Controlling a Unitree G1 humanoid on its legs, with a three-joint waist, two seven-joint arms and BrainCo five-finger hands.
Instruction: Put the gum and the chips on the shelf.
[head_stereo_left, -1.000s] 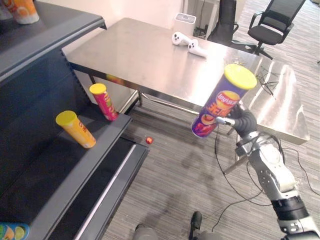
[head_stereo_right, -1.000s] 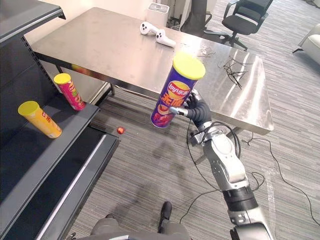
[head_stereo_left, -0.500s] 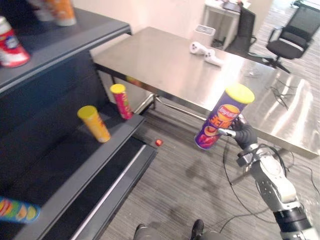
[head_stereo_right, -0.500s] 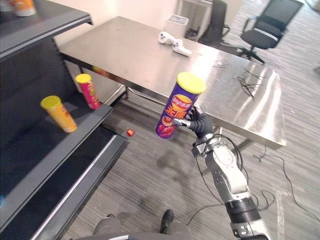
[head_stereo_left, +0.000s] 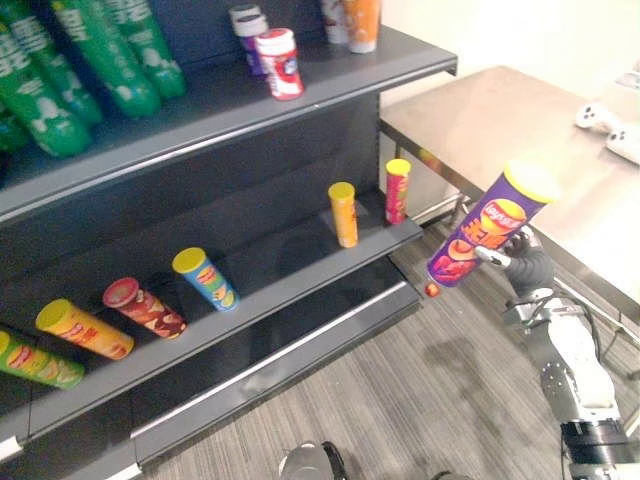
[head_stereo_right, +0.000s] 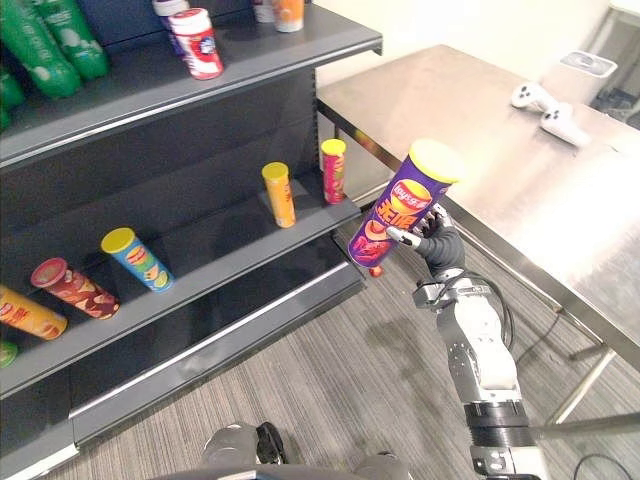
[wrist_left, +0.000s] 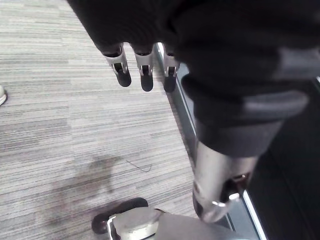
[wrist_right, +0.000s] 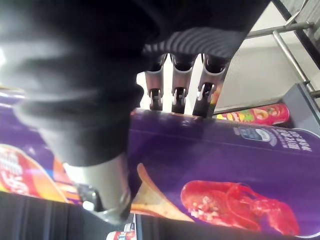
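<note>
Hangs left hand over the floor beside the shelf's base, fingers straight, holding nothing. Grips chips in right hand with fingers and thumb clamped round them, tilted, yellow lid uppermost (in mid-air, clear of the shelf), just past the shelf's right end with its row of leaning tubes, in front of the desk.

Shelf at left, table at right, chips can in the right robot hand between them.
</note>
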